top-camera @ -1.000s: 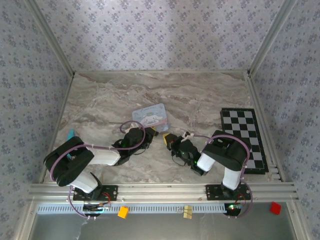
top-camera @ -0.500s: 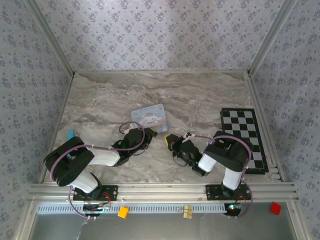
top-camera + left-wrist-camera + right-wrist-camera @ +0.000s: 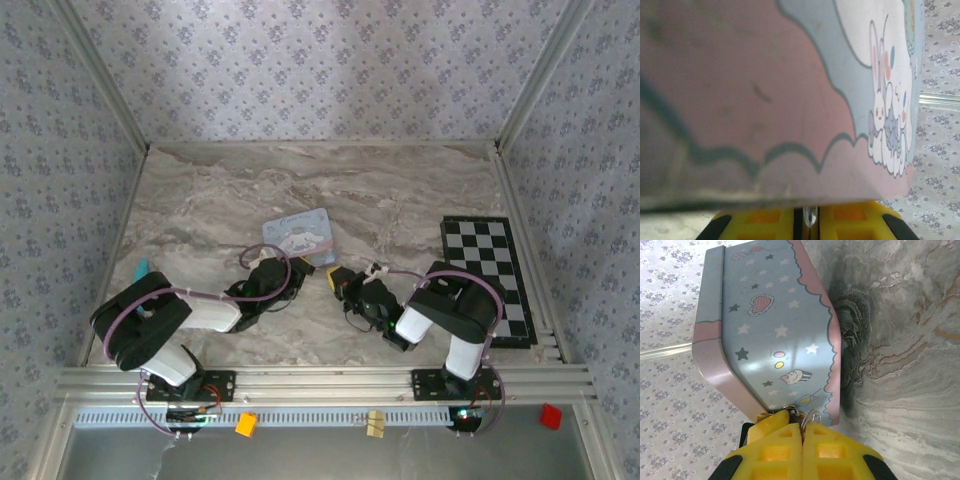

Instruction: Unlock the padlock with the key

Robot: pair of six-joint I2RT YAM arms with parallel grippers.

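**Both grippers closed beside the tin, unlocking still ahead**

A marbled surface (image 3: 400, 190) sits between papered walls (image 3: 320, 70). The left gripper (image 3: 807, 221) has its yellow fingers nearly together, pinching a silvery sliver (image 3: 810, 216). The right gripper (image 3: 802, 426) is pressed fully together, with thin wire loops (image 3: 812, 417) poking out at its tips. Whether these bits of metal belong to the key or the padlock is too small to tell. They are the only likely candidates.

Both gripper tips lie mid-surface, near each other and just beside the near edge of the light-blue cartoon tin (image 3: 775, 335). The left gripper is to the left and the right gripper to the right.

As a judgement, the pick-up looks done, while bringing the key to the lock and turning it remain. No open shackle can be made out.

The tin crowds the far side of both grippers and may hamper lining them up. A chessboard (image 3: 490, 275) lies well apart on the right, and a small teal object (image 3: 142, 268) sits at the left edge.
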